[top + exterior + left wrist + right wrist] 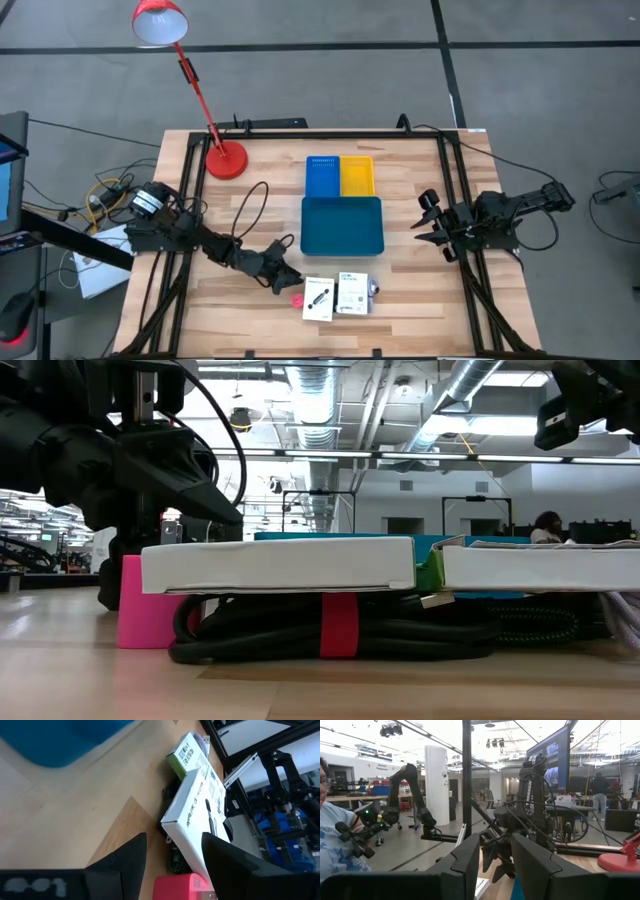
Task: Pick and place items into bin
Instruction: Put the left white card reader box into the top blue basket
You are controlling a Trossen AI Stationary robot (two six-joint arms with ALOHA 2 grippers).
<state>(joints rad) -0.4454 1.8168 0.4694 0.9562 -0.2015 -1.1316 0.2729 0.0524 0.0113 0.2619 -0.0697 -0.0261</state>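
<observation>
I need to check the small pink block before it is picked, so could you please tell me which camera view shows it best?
The low view: the small pink block stands in full side profile beside the white box. The left wrist view shows its top between the open left tool fingers; the high view shows a speck; the right wrist view shows none.

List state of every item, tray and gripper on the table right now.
left gripper: open, above the pink block, holding nothing
right gripper: open, waiting at the table's right edge
pink block: on the table, not picked
two white boxes: side by side, resting on a coiled cable
coiled cable: bundled, under the boxes
teal tray: empty
blue tray: empty
yellow tray: empty
</observation>
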